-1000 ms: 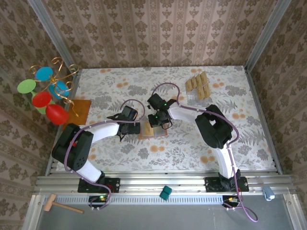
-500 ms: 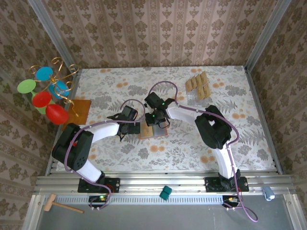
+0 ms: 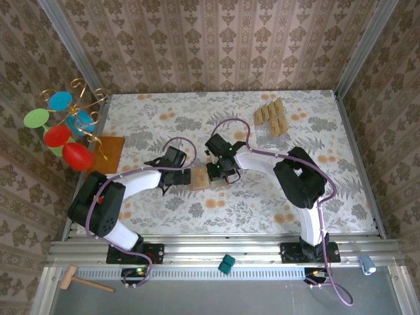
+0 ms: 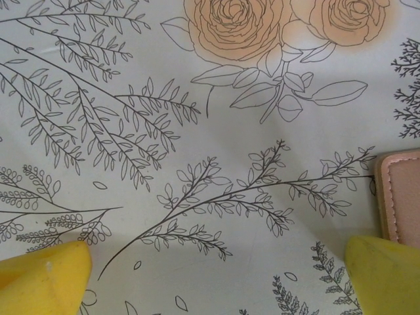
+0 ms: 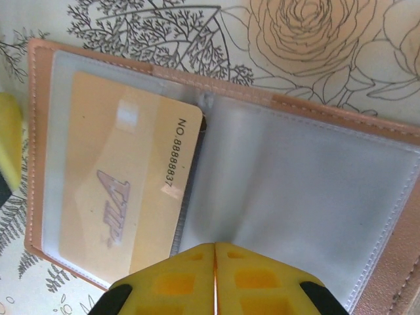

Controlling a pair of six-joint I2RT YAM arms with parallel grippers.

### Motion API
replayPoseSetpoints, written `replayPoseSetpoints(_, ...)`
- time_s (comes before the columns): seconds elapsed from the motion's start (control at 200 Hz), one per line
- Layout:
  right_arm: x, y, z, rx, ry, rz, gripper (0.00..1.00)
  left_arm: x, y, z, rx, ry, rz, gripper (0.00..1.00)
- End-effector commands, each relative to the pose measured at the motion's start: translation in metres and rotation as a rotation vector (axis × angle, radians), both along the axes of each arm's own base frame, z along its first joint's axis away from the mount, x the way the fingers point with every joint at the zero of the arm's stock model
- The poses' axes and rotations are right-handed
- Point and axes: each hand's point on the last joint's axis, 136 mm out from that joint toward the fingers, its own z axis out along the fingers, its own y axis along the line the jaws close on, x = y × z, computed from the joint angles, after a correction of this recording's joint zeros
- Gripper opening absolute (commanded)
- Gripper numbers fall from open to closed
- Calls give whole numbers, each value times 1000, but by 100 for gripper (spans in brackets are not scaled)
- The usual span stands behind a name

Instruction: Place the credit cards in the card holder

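The card holder (image 5: pixel 328 108) lies open on the flowered tablecloth, its clear pockets facing up. One tan credit card (image 5: pixel 118 203) printed "VIP" sits in its left pocket, with the card's right edge near the fold. My right gripper (image 5: pixel 214 246) is shut, and its yellow tips press on the pocket beside that card. In the top view the right gripper (image 3: pixel 220 170) is over the card holder (image 3: pixel 205 180). My left gripper (image 4: pixel 216 269) is wide open over bare cloth, and the holder's edge (image 4: pixel 400 197) is beside its right finger (image 4: pixel 384 272). Several more credit cards (image 3: pixel 271 117) lie at the back right.
An orange-brown mat (image 3: pixel 113 149) lies at the left edge under a wire stand with coloured discs (image 3: pixel 62 125). A green block (image 3: pixel 226 264) and a wooden hammer (image 3: pixel 82 281) rest on the rail in front of the table. Patterned walls close in three sides.
The right gripper has moved a little toward the near edge, over the open holder. The left gripper has stayed by the holder's left side.
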Motion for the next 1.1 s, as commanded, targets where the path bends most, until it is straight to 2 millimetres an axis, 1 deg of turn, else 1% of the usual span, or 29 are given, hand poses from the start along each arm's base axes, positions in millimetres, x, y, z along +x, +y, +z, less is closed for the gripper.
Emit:
replayPoseSetpoints(0.0, 2, 5, 9, 23, -22, -11, 10, -13, 11, -8, 28, 42, 8, 100)
replayPoseSetpoints(0.26, -2, 14, 6, 29, -14, 6, 10, -13, 10, -14, 29, 53, 5, 100)
replayPoseSetpoints(0.57, -2, 21, 0, 27, 0, 17, 9, -13, 8, -17, 29, 58, 0, 100)
replayPoseSetpoints(1.095, -1, 38, 2, 52, 7, 32, 9, -14, 6, -21, 18, 61, 2, 100)
